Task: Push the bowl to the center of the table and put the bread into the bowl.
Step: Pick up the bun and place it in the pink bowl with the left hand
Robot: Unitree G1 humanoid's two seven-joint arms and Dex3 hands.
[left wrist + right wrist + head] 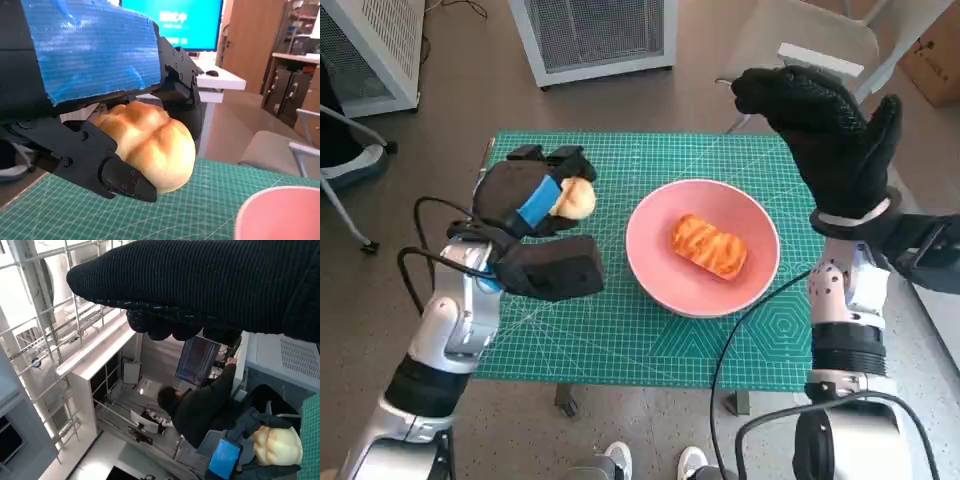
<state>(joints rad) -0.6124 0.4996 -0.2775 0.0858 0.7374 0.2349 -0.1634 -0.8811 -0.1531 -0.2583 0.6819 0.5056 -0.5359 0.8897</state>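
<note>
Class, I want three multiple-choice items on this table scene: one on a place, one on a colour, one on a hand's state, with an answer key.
1. Where is the striped pastry?
A. in the bowl
B. on the mat
C. on the floor

2. What colour is the bowl?
A. white
B. pink
C. blue

3. What does the left hand hold?
A. nothing
B. a spoon
C. a round bun

Key: 1 A, it lies inside the bowl's rim. 2 B, its wall is pink. 3 C, black fingers grip the round bun.
</note>
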